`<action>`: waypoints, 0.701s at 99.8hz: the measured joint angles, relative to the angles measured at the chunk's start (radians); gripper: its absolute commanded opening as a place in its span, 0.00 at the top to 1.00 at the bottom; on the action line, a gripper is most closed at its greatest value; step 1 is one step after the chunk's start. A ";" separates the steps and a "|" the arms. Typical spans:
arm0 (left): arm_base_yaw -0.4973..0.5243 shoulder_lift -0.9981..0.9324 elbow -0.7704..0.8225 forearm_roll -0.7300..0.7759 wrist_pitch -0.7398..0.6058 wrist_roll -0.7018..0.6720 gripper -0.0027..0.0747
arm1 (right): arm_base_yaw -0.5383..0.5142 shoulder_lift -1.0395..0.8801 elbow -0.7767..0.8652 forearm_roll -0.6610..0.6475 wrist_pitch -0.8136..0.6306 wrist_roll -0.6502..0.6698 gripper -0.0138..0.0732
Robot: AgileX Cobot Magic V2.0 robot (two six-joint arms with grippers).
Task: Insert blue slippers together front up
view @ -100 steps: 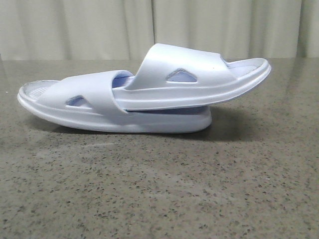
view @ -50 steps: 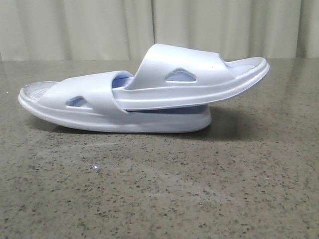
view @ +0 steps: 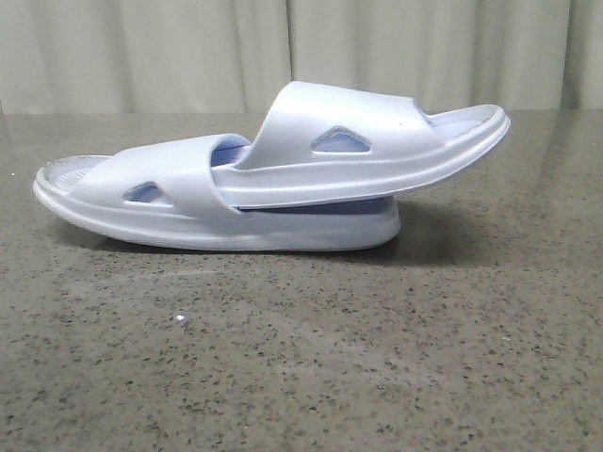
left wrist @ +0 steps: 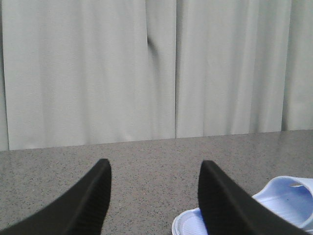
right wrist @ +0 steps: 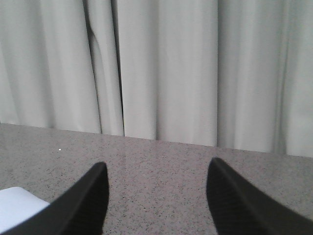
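Nothing shifted lately: the blue slippers (view: pixel 273 179) sat nested, clear of the empty, spread left gripper (left wrist: pixel 154 196) and right gripper (right wrist: pixel 156 198).

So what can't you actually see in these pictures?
- Lower slipper: most of its footbed, front view, covered by its strap and the upper slipper.
- Slippers, both wrist views: cut off by the frame edge and dark fingers.
- Arms: absent from the front view.
- Left gripper, right gripper: only the open jaws' tips show.

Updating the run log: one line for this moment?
blue slippers: nested, on table | left hand: open, empty | right hand: open, empty
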 measured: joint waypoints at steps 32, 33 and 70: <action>0.000 0.000 0.000 0.001 0.000 0.000 0.94 | 0.000 -0.002 0.000 0.000 0.000 0.000 0.96; 0.000 0.000 0.000 0.001 0.000 0.000 0.94 | 0.000 -0.002 0.000 0.000 0.000 0.000 0.96; 0.000 0.000 0.000 -0.010 0.000 0.000 0.94 | 0.000 -0.002 0.000 0.000 0.000 0.000 0.96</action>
